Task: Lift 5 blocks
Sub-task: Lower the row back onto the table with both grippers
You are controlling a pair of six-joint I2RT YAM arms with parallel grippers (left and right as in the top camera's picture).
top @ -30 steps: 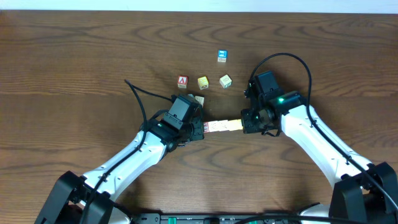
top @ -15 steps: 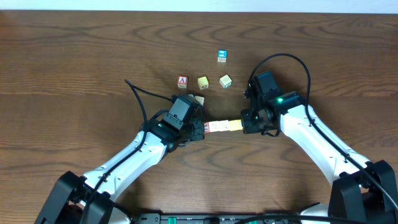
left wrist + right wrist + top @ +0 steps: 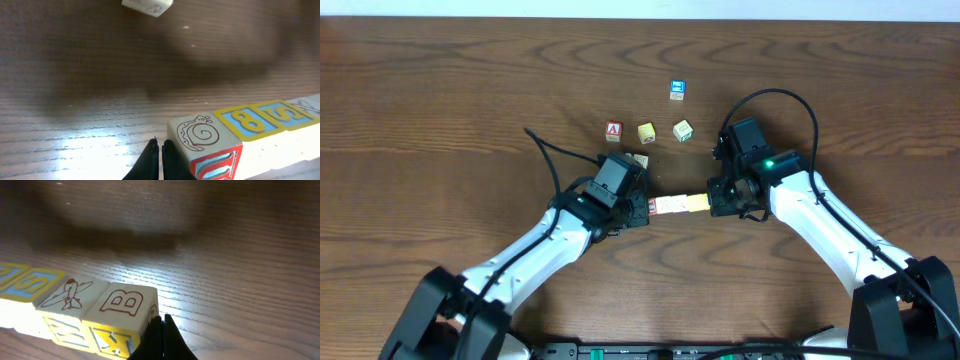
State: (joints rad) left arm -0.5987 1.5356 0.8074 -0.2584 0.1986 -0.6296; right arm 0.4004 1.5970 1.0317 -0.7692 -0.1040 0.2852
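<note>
A short row of blocks (image 3: 678,204) lies end to end between my two grippers. My left gripper (image 3: 648,207) is shut, its closed fingertips pressed against the row's left end. In the left wrist view that gripper (image 3: 160,150) touches a cream block with a snail drawing (image 3: 200,132) and a red side face; a yellow-framed "8" block (image 3: 245,120) follows it. My right gripper (image 3: 712,203) is shut too, against the right end. In the right wrist view this gripper (image 3: 161,325) butts a "B" block (image 3: 122,302), beside an airplane block (image 3: 70,295). Whether the row touches the table is unclear.
Behind the row stand a red "A" cube (image 3: 613,130), a yellow cube (image 3: 646,132) and a pale cube (image 3: 682,130). A blue cube (image 3: 676,90) sits farther back. Another cube (image 3: 640,159) peeks out beside my left wrist. Both arms angle in from the near edge.
The left arm's forearm and cable have shifted slightly. The row and both gripper tips stay where they were.
</note>
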